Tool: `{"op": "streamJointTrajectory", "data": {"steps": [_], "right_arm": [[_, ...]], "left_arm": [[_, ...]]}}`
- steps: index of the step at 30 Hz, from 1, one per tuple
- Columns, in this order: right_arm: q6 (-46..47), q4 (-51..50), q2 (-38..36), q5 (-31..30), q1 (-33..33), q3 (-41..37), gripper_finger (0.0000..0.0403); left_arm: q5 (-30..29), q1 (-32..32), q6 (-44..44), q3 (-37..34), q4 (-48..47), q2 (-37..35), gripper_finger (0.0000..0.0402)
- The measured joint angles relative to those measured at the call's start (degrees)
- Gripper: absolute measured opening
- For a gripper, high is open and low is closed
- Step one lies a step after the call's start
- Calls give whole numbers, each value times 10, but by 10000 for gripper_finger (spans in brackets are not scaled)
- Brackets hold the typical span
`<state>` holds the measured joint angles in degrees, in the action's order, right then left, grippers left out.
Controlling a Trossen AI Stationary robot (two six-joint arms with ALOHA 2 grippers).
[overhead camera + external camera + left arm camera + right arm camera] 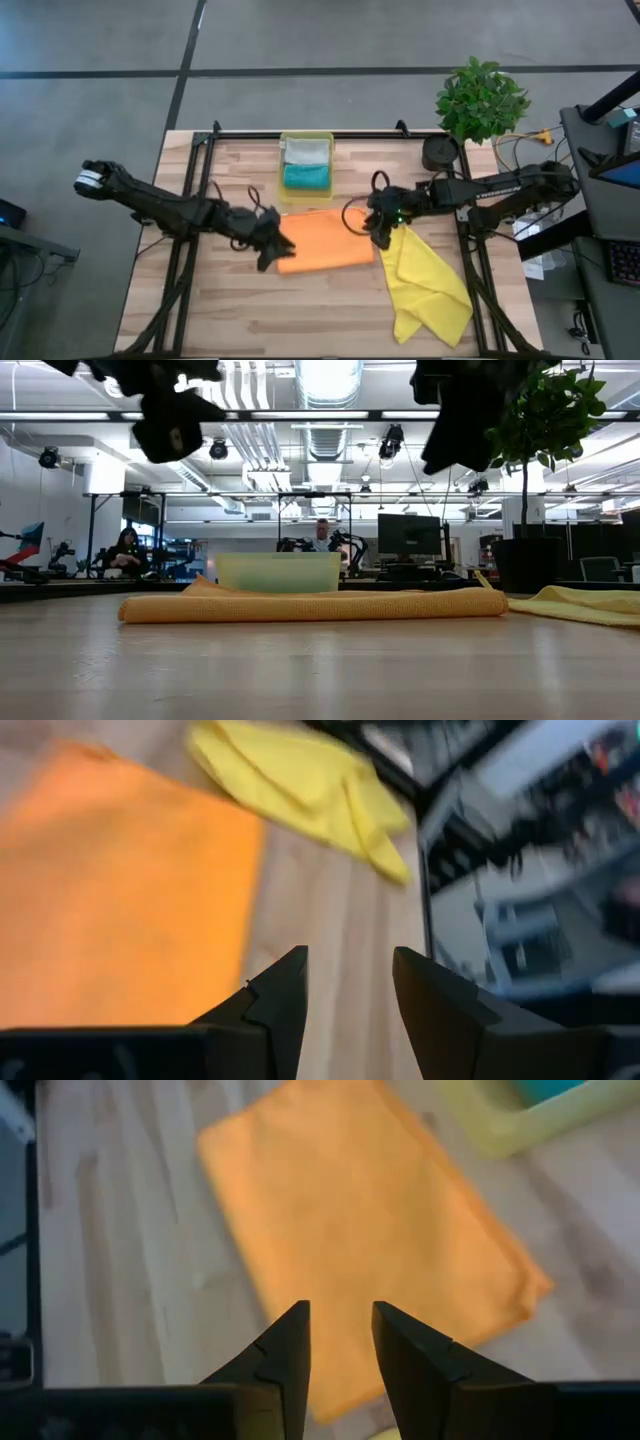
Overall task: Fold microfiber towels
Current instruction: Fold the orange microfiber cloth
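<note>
An orange towel (322, 240) lies folded flat on the table's middle; it also shows in the low view (310, 605), the left wrist view (110, 890) and the right wrist view (370, 1250). A yellow towel (428, 285) lies crumpled to its right. A grey towel (306, 152) and a teal towel (306, 177) lie folded in the yellow plastic tray (284, 160). My left gripper (270, 245) is open above the orange towel's left edge. My right gripper (378, 225) is open above its right edge. Both are off the table.
A potted plant (480, 98) stands at the table's far right corner. Black frame rails run along the table's sides (180, 250). Bare wood lies in front of the towels (300, 320). People sit in the room behind (127, 548).
</note>
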<state>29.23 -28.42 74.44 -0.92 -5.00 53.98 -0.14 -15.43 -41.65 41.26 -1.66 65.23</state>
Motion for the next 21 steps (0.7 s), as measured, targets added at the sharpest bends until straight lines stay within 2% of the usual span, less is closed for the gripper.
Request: {"op": "streamJointTrajectory", "data": {"steps": [3,7,10,15,21], "right_arm": [[10,4,2,2,-25,-18,107],[50,31,8,0,-55,-43,103],[93,77,8,0,-75,-67,98],[130,94,7,-1,-104,-83,99],[158,95,4,-1,-130,-84,96]], "left_arm": [[-10,-47,0,7,-2,32,135],[-94,-81,-35,9,-10,82,135],[-121,-68,-78,7,-10,128,134],[-123,-28,-67,13,-34,203,131],[-133,21,-60,21,-111,233,78]]}}
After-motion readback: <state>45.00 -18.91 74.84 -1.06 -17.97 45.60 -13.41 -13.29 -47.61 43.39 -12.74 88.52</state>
